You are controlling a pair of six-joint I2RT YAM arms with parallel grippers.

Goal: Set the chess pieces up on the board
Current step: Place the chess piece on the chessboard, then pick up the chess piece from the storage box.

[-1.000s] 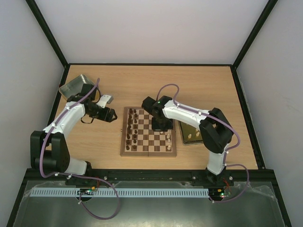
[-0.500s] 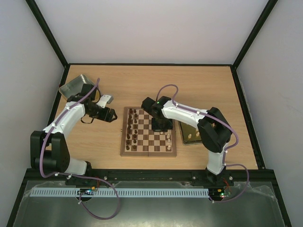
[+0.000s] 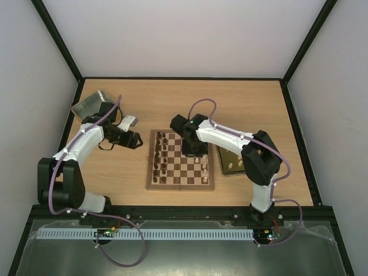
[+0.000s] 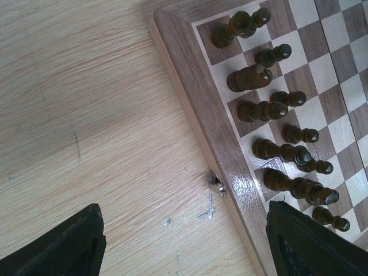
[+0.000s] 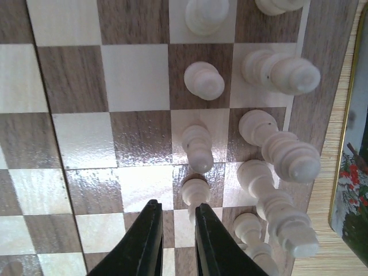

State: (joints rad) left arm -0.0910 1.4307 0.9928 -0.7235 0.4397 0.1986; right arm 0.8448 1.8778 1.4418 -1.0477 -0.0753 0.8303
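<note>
The board lies mid-table. Dark brown chess pieces stand in two columns along its left side and also show in the left wrist view. Several cream chess pieces stand at its right side. My right gripper hovers over the board's right half. In the right wrist view its jaws stand slightly apart with nothing between them, and a cream pawn stands just beyond the right fingertip. My left gripper is wide open and empty over bare table beside the board's left edge.
A yellow-sided tray with a few cream pieces sits right of the board, and its edge shows in the right wrist view. A silver tin stands at the back left. A small metal clasp sticks out of the board's side.
My right gripper has shifted slightly left and toward the far side over the board. The left arm has not moved.
</note>
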